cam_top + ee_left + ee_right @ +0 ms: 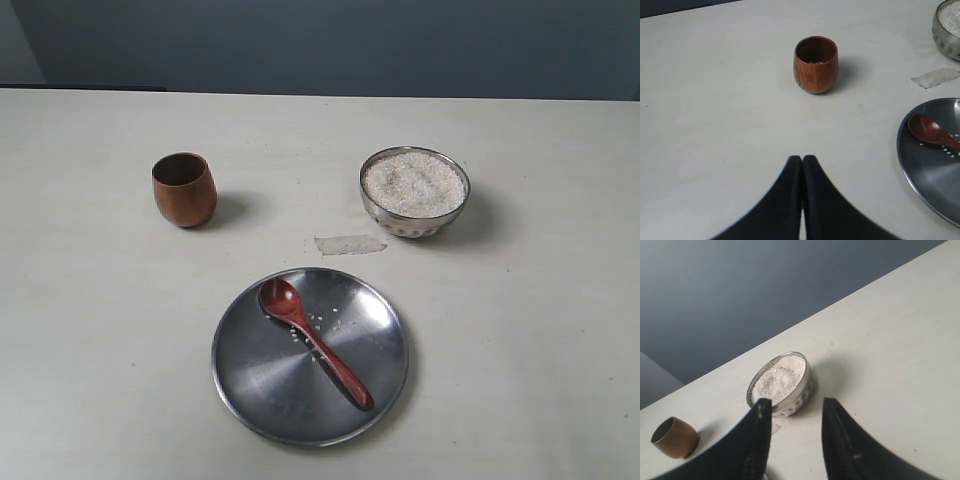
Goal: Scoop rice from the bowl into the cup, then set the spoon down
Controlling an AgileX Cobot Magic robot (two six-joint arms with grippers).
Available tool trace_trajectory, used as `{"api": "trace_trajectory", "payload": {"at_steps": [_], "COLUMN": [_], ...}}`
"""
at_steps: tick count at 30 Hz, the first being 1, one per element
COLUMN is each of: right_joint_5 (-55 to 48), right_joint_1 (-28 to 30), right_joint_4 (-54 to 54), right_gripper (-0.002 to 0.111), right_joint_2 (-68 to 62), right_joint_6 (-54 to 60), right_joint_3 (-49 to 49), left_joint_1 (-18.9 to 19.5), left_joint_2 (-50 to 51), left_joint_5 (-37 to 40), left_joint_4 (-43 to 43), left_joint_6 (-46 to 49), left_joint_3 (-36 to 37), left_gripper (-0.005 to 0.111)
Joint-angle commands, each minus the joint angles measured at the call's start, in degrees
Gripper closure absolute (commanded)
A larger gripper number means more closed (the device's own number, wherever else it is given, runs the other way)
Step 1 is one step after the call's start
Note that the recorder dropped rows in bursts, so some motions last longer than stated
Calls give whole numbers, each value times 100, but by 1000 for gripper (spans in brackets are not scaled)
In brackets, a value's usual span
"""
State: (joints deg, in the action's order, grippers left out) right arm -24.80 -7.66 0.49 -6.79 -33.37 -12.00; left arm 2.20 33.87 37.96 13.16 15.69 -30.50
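- You see the spoon (313, 345) lying on the steel plate (250, 385), head up and toward the plate's far rim, handle pointing to its near right edge.
- Note the loose grains (300, 330) scattered on the plate beside the spoon's neck.
- Locate the cup (184, 189) upright on the desk (100, 350), beyond the plate to the left and well apart from it.
- Locate the bowl (415, 226) beyond the plate to the right, filled with rice (414, 183).
- A tape scrap (349, 244) lies just past the plate's far rim.
- Left hand (802, 159): fingers pressed together, holding nothing, over bare desk apart from the plate.
- Right hand (796, 402): fingers partly open, gripping nothing.
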Motion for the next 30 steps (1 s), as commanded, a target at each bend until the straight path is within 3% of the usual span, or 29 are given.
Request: {"api": "trace_trajectory", "payload": {"at_steps": [1, 16, 23, 30], "right_joint_5": [18, 375, 647, 809], "right_joint_1": [23, 23, 23, 23], "right_joint_4": [12, -49, -1559, -2099], "right_gripper": [74, 74, 74, 74], "right_joint_2": [26, 26, 26, 26], "right_joint_6": [14, 40, 1284, 1383], "right_joint_3": [26, 26, 41, 512], "left_joint_1": [-37, -37, -37, -37], "left_joint_2": [12, 12, 12, 12], "left_joint_5": [-26, -26, -26, -26], "left_joint_4": [7, 7, 7, 7], "left_joint_6": [-4, -4, -4, -4], "left_joint_3": [-35, -35, -35, -35], "left_gripper": [106, 106, 106, 106]}}
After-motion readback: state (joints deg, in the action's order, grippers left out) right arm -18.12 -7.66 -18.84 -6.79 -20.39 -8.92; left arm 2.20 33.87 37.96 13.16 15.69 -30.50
